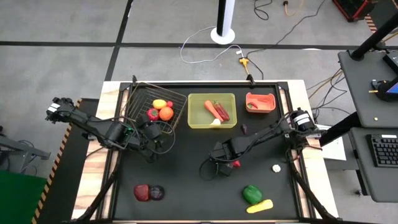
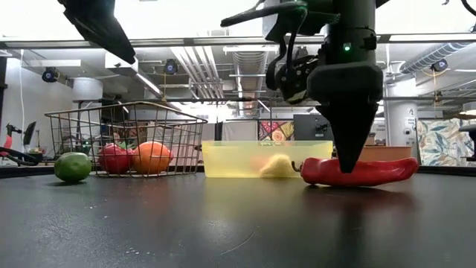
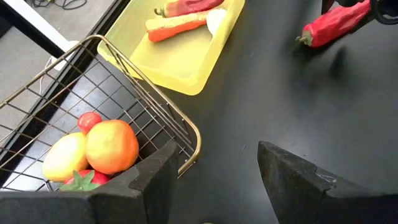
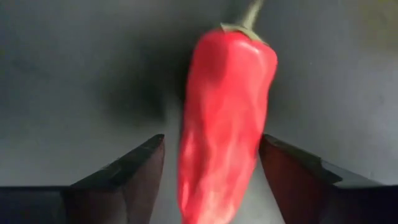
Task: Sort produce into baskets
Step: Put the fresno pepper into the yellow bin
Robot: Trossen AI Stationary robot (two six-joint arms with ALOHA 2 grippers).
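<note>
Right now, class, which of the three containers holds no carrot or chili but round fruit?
The dark wire basket, nearest the left arm: it holds an orange, a lemon and red fruit. The yellow tray and red bin hold long vegetables.

Red chili [image 4: 225,118], yellow tray [image 1: 211,111], black table [image 1: 186,186].
</note>
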